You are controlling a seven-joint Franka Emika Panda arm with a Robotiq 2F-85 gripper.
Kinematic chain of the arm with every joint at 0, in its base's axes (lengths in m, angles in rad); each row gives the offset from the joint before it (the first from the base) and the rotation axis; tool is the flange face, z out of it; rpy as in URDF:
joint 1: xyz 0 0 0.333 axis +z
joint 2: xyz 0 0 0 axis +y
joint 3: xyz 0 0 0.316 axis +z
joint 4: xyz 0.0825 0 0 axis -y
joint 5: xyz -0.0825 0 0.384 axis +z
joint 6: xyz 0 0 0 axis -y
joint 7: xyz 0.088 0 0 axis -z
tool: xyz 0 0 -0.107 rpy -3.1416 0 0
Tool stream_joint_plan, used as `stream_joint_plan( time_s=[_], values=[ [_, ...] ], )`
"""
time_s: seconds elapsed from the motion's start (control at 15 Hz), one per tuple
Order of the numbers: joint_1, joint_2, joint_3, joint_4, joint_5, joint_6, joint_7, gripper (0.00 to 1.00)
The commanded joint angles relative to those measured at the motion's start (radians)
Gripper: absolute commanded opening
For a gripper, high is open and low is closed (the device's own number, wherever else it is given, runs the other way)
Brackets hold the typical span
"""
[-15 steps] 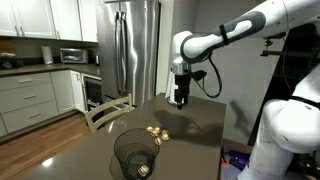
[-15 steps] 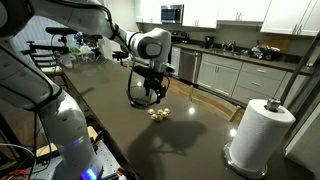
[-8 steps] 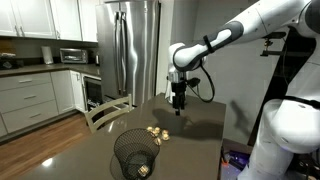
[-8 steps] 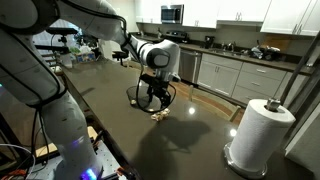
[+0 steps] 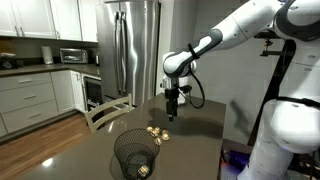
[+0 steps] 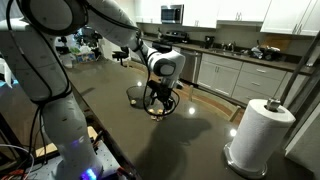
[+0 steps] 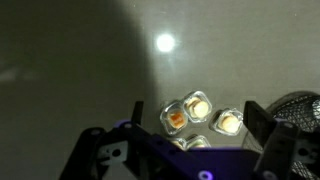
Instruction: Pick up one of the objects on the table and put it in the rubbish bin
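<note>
Several small clear cups with yellowish contents lie in a cluster on the dark table, seen in the wrist view (image 7: 195, 105) and in both exterior views (image 5: 155, 131) (image 6: 158, 113). One cup (image 7: 173, 118) holds something orange. My gripper (image 7: 200, 120) is open and empty, hovering just above the cluster with its fingers (image 7: 262, 125) on either side of it. It also shows in both exterior views (image 5: 171, 112) (image 6: 160, 100). The black wire-mesh rubbish bin (image 5: 135, 155) stands on the table beside the cups, and shows again in an exterior view (image 6: 140, 95) and at the right edge of the wrist view (image 7: 300, 105).
A paper towel roll (image 6: 265, 135) stands on the table away from the cups. A chair back (image 5: 105, 112) rises at the table's far edge. A steel fridge (image 5: 135, 50) and kitchen counters lie beyond.
The arm has moved mostly straight down, so the gripper is now lower over the cluster of cups. The cups and the bin have not moved.
</note>
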Motion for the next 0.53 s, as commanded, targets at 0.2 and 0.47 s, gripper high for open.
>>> stream_joint_plan(
  time_s=[0.2, 0.47],
  values=[
    [0.01, 0.015, 0.066, -0.046, -0.084, 0.179, 0.053, 1.0],
    [0.011, 0.041, 0.088, -0.086, -0.17, 0.274, 0.139, 1.0]
  ],
)
